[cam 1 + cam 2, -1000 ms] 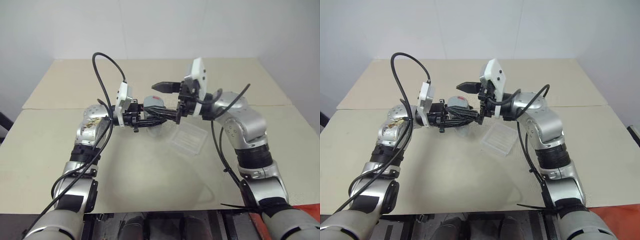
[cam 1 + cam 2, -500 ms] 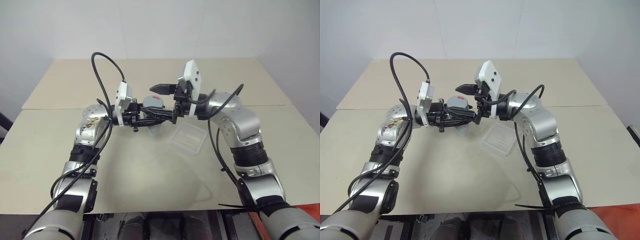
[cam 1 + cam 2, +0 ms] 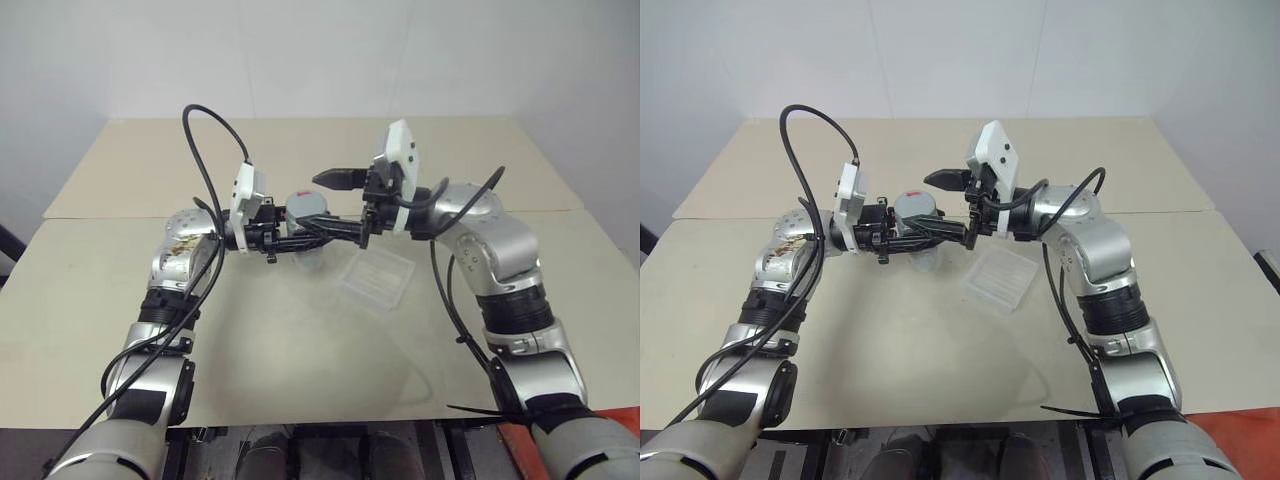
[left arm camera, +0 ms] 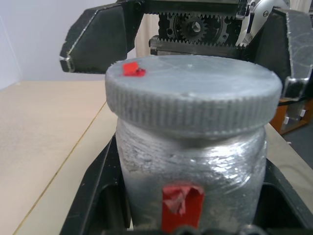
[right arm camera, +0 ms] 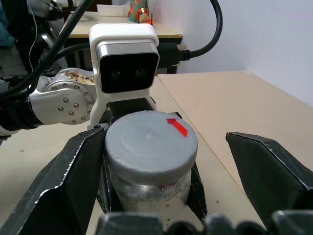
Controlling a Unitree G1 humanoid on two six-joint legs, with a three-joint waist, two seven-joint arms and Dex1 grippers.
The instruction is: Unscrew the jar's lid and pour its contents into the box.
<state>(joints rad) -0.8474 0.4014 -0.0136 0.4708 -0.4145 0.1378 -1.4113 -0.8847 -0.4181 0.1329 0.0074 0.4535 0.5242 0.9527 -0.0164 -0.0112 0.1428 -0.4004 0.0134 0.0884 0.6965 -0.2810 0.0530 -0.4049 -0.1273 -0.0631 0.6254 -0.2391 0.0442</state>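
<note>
One upright jar, lid upward, in left gripper.

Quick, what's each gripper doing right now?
Left gripper: shut on the jar, lid still on.
Right gripper: open, fingers either side of the lid.

Both arms are built of rounded silver-grey metal segments joined by black ribbed collars, with black bands near the shoulders. The left arm carries a flat disc joint ringed with small screws and a patch of speckled brownish wear. A white rectangular camera housing with a dark glossy window sits on each wrist, fed by a thick black looping cable. The right arm trails thinner black cables. Each pincer has black, angular, scuffed fingers, with exposed gear teeth behind them.
</note>
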